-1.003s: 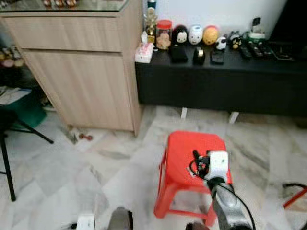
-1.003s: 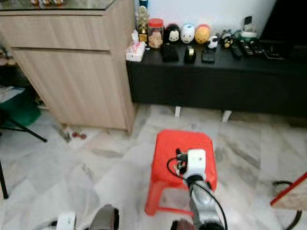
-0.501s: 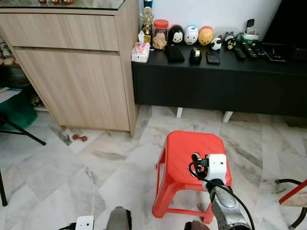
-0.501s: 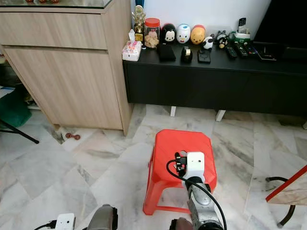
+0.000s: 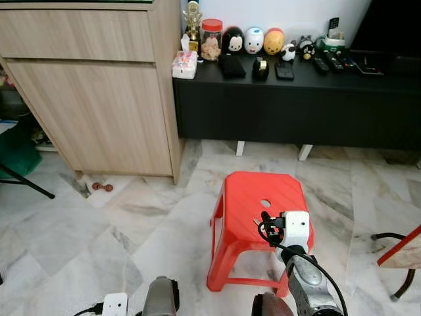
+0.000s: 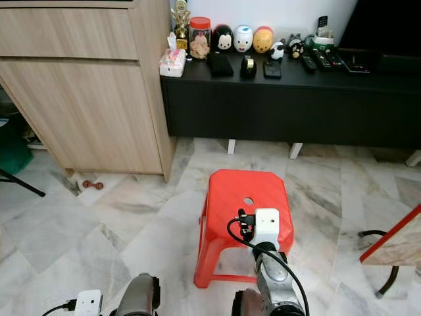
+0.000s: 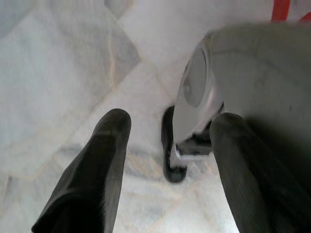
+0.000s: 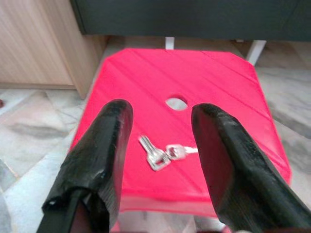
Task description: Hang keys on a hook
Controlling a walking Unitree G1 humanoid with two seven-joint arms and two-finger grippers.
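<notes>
Keys (image 8: 163,151), two silver ones joined on a small ring, lie flat on the seat of one red plastic stool (image 5: 260,197), a little nearer the robot than the round hole in that seat. One key points away from the other, so the pair spreads in a shallow line. The right gripper (image 8: 160,145) hangs above the stool with its two black fingers (image 8: 104,145) spread wide, grasping nothing, the keys seen between them. The left gripper (image 7: 167,155) is low beside the stool over the marble floor (image 5: 99,224), fingers apart and bare. Beyond the stool stand one wooden cabinet (image 5: 92,85) and one black console (image 5: 296,99).
</notes>
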